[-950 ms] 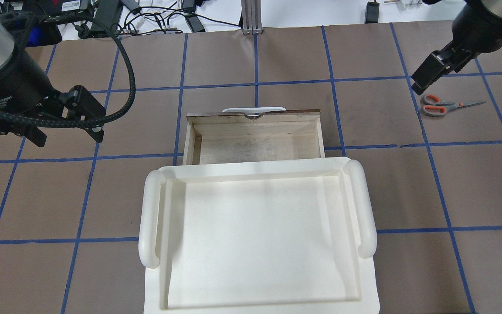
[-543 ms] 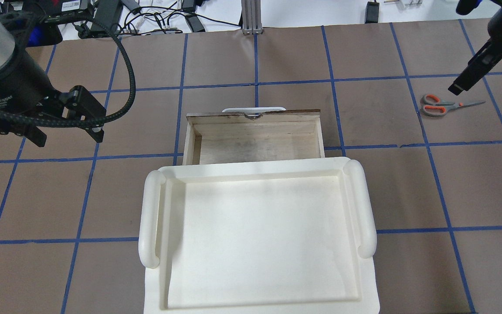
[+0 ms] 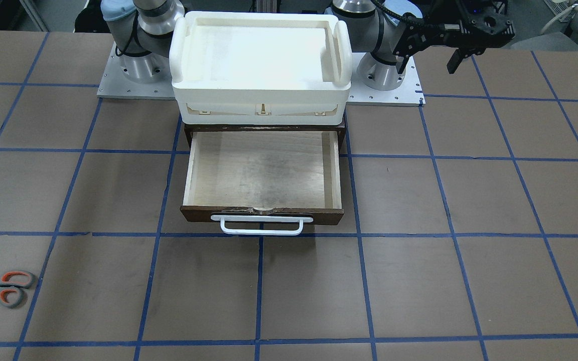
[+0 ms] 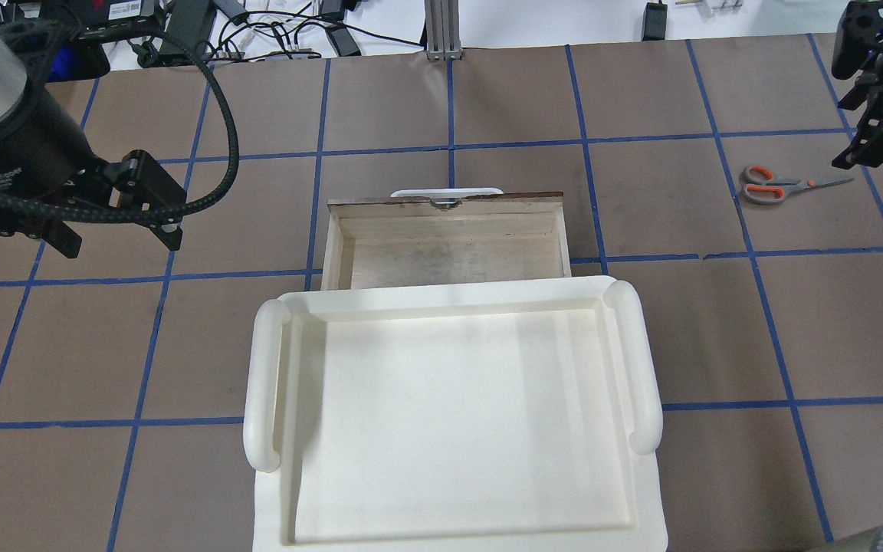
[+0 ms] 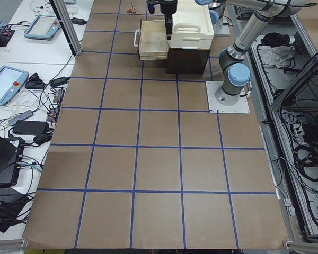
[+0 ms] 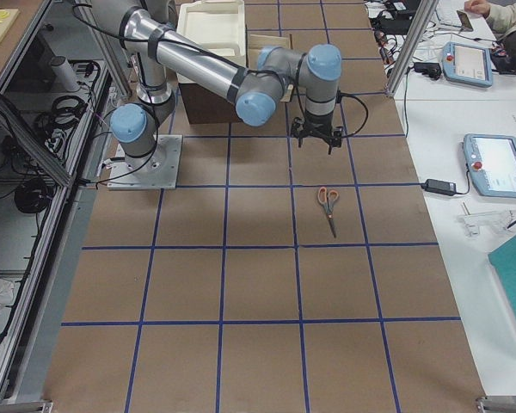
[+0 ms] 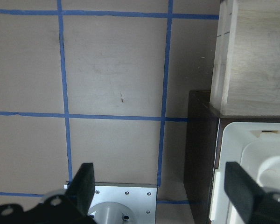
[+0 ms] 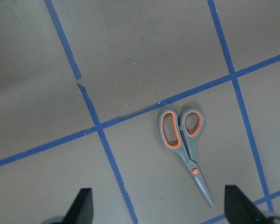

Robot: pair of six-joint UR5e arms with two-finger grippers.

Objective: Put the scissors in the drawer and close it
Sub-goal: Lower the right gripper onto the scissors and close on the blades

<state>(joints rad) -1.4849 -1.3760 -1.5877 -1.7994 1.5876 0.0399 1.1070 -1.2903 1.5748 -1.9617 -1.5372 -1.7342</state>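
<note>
Drawer (image 3: 261,170) is standing pulled wide open beneath the white tray (image 3: 178,50), its pale floor bare, as we are lining up on the scissors. We are stretching the right arm (image 6: 202,62) out over the brown table (image 4: 679,345) on our right. Its wrist is turned so that the right gripper (image 8: 159,210) is pointing straight down, hovering clear of the surface with jaws spread wide and holding nothing. The left gripper (image 7: 159,186), likewise spread and empty, is hanging beside the dark cabinet (image 7: 198,154) on our left.

The scissors (image 8: 185,147) are lying flat and closed on the table, well apart from the drawer, with handles toward it and blades pointing away. In the right wrist view they are sitting between the two fingers but off-centre.

To do this well, we are judging that the gripper needs centring over the handles near the pivot, with the jaws set across the narrow width. It should then descend straight until the fingertips are almost touching the table, since so thin a thing is offering little edge to pinch.
</note>
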